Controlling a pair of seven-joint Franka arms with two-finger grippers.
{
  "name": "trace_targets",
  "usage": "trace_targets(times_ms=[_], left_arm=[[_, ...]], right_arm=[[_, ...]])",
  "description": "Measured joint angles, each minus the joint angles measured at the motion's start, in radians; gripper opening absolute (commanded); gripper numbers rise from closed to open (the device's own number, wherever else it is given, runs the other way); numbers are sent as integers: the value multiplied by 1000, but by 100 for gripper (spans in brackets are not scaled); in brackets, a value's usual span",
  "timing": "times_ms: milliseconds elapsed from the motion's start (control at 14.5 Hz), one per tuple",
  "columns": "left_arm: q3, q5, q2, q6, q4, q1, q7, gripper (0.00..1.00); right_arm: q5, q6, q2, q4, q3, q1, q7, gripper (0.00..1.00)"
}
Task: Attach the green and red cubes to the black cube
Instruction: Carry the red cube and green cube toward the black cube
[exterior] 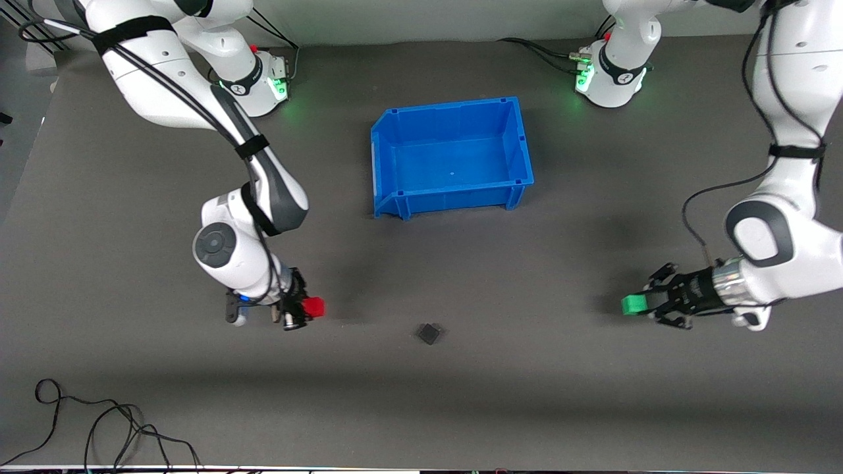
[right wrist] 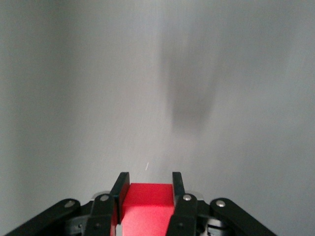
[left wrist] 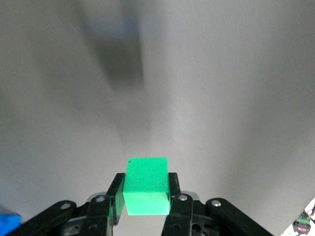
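The black cube [exterior: 429,333] lies on the grey mat, nearer to the front camera than the blue bin. My right gripper [exterior: 308,308] is shut on the red cube [exterior: 315,307] and holds it well above the mat, toward the right arm's end from the black cube. The red cube also shows between the fingers in the right wrist view [right wrist: 146,206]. My left gripper [exterior: 644,304] is shut on the green cube [exterior: 635,304] above the mat toward the left arm's end. The green cube also shows in the left wrist view [left wrist: 145,184]. The black cube is out of both wrist views.
An empty blue bin [exterior: 397,128] stands on the mat farther from the front camera than the black cube. Loose black cables [exterior: 99,428] lie at the mat's front edge toward the right arm's end.
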Motion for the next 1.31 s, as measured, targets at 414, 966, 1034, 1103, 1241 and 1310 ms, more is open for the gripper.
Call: trace_targets(times_ms=[414,966,1034,1103,1241,1310], left_arm=[[-4,-45,100,134,114,-160,-172,27],[-4,-54,130,261,119,-283,-258,27],[-4,-54,139,274,125,-295,-269,27],[-4,-54,149,283,133,-306,-279,27],[-4,-54,166,292,147,-321,-292,27],[-4,-54,170,293,151,-325,-294,27]], right_arm=[[0,-3,209,252,66,51,130,29],[-1,-2,392,434,72,137,243,28],[-1,-2,398,434,72,139,268,28],[-1,-2,403,435,72,140,288,28],[-1,-2,410,436,72,140,329,28],[-1,-2,413,436,72,142,355,28]])
